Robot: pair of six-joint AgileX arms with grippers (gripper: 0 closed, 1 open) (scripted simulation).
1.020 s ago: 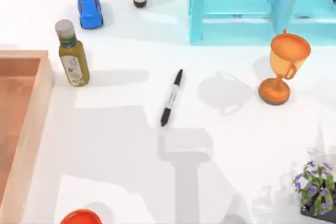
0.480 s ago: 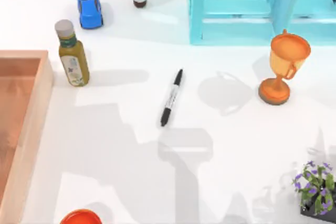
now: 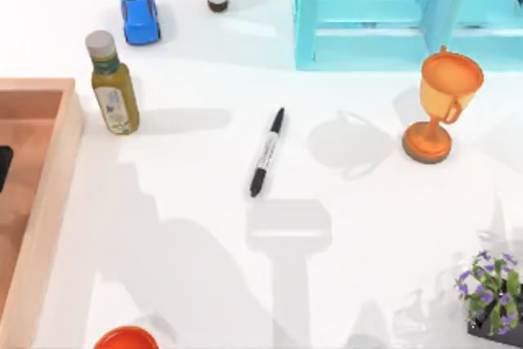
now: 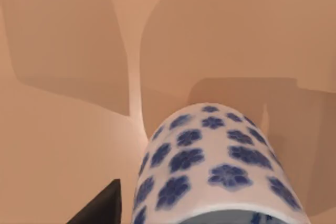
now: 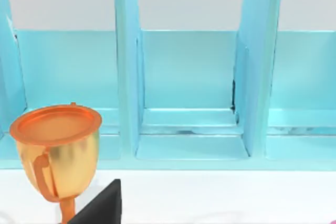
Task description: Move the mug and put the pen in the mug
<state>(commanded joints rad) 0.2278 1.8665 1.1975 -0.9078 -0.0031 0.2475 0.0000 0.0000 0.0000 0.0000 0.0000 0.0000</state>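
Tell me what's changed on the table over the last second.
A dark part of the left arm has come into the top view at the left edge, over the wooden tray, and the shadows on the table have shifted. The left wrist view shows the mug close up over the tray's floor. The pen, olive bottle and trophy stayed put.

Top view: overhead, looking down on the white surface (image 3: 204, 226). Left wrist view: very close behind the floral mug (image 4: 218, 171), facing tan wooden tray (image 3: 37, 202) walls. Right wrist view: low and level, facing the turquoise shelf (image 5: 189, 87) and orange trophy (image 5: 58, 150), both shared with top view.
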